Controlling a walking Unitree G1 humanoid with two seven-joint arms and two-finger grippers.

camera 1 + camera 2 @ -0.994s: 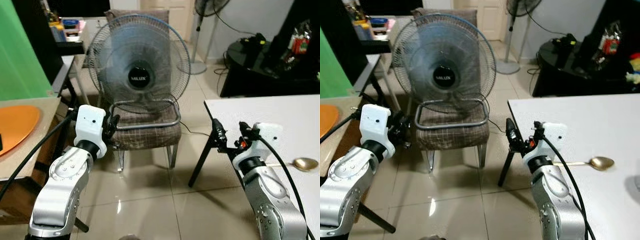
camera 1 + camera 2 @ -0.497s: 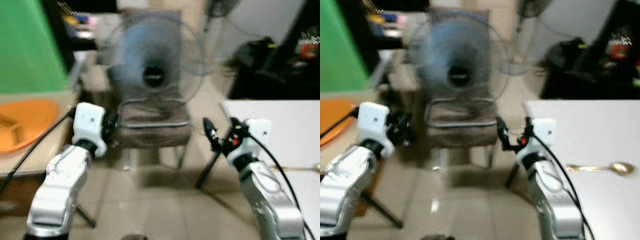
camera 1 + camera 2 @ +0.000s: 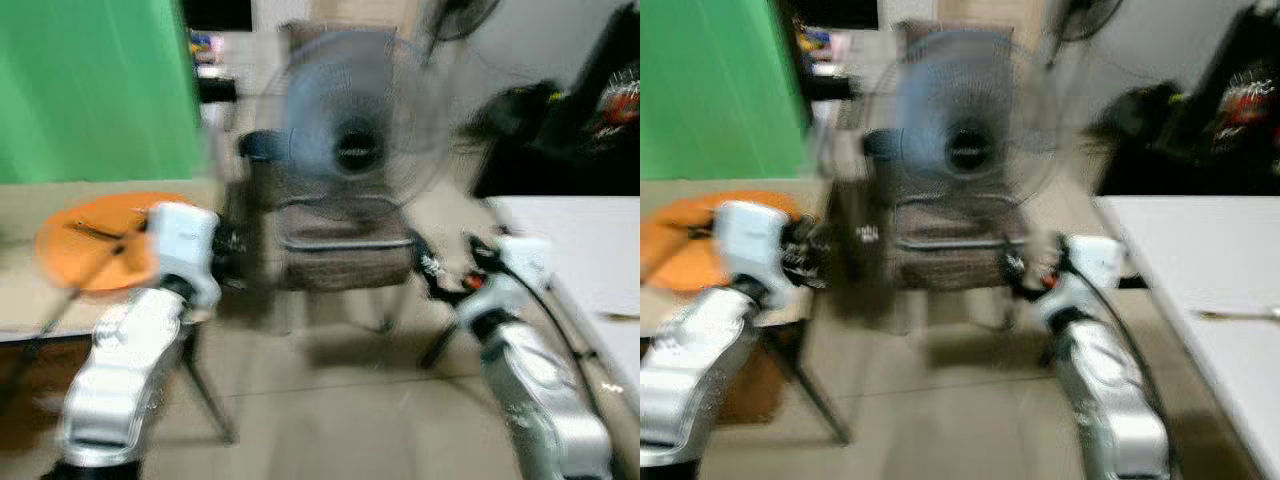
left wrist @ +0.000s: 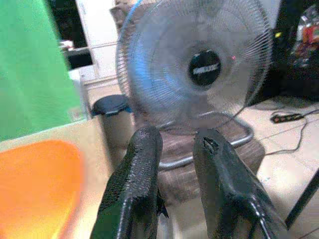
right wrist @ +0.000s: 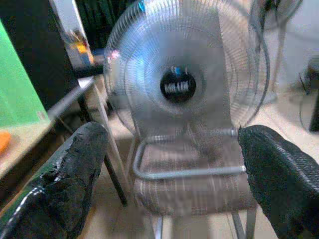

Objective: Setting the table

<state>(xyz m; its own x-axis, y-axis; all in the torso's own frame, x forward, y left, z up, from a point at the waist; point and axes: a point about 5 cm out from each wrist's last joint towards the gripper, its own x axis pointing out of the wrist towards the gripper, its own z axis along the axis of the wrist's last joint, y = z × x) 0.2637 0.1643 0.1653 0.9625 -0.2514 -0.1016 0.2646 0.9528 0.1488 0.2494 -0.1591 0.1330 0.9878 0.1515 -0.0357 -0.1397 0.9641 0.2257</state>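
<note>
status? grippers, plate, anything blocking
Left gripper nearly closed, empty; right gripper wide open, empty. Orange plate on tan table, untouched. Fan on chair straight ahead.

— What do we log for the arms?
— Two arms with rounded silver shells, left arm (image 3: 125, 370) and right arm (image 3: 540, 390), each ending in a white boxy wrist block. We note a black cable along each.

— And the grippers?
— Left gripper (image 4: 177, 164): two long black fingers, rough surface. Right gripper (image 5: 169, 164): the same, with a red spot near its wrist in our head views.
</note>
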